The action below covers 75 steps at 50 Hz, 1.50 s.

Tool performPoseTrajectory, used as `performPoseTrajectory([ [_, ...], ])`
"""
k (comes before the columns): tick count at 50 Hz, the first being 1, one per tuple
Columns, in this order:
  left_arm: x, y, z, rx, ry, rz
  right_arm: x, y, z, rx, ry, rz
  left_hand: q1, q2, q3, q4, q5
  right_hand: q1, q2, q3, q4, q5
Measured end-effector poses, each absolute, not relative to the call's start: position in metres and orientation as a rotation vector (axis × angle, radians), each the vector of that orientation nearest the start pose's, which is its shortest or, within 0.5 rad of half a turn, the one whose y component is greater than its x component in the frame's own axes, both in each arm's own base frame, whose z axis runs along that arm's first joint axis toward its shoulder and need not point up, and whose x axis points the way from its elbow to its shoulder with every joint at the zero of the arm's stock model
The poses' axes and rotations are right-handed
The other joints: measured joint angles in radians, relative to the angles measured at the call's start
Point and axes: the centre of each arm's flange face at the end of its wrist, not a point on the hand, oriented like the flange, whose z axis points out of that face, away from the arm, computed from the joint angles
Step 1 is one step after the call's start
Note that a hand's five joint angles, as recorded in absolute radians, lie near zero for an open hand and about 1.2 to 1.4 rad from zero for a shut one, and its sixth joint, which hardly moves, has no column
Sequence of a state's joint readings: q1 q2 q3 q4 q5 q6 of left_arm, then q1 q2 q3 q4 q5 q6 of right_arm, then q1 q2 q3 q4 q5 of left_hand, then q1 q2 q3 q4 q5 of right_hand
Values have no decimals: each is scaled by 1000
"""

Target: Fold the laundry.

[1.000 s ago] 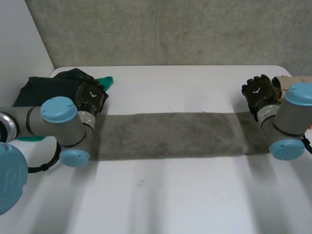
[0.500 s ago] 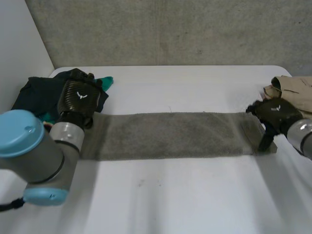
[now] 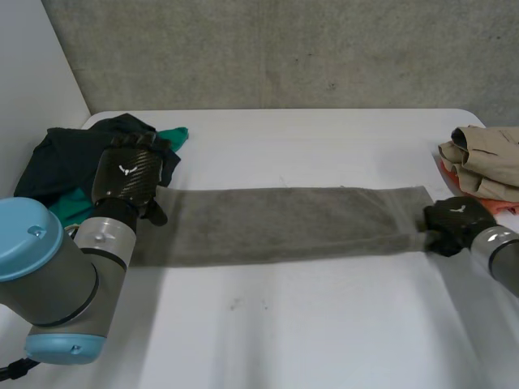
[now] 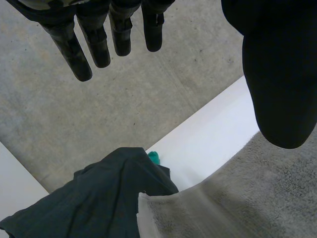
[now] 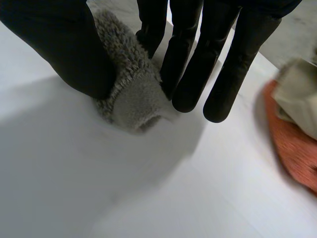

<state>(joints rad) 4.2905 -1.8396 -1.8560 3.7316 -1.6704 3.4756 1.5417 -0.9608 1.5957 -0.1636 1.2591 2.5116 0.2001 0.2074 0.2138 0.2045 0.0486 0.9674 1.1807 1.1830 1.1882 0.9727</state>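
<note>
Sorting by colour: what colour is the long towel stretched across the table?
The towel is grey, clearest in the head view.

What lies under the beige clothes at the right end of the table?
An orange cloth lies beneath the beige clothes, with only its edge sticking out. The rest of it, and anything else below, is covered.

A white table (image 3: 324, 340) lies before me, a grey concrete wall (image 3: 284, 49) behind it, a pale wall (image 3: 32, 73) to my left.
</note>
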Motion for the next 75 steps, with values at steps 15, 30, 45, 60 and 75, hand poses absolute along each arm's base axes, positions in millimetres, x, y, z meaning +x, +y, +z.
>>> performPoseTrajectory([
  [15,-249,-255,208,681,2020,-2306,43,-375,160,-1091,2811,-1991,0,0,0,0,0,12,0,0,1,9],
  [30,-248,-255,211,675,2013,-2311,155,-360,210,-1354,2256,-2260,0,0,0,0,0,18,0,1,1,9],
  [45,-247,-253,211,675,2010,-2315,386,-188,167,-1570,1303,-1861,0,0,0,0,0,18,0,7,1,9],
  [60,-248,-252,210,682,2016,-2311,367,-203,172,-1414,1551,-1864,0,0,0,0,0,-764,-959,-972,-951,-906],
  [75,-263,-238,209,755,2029,-2336,264,-251,154,-1121,2123,-1640,0,0,0,0,0,-764,-958,-969,-951,-906],
])
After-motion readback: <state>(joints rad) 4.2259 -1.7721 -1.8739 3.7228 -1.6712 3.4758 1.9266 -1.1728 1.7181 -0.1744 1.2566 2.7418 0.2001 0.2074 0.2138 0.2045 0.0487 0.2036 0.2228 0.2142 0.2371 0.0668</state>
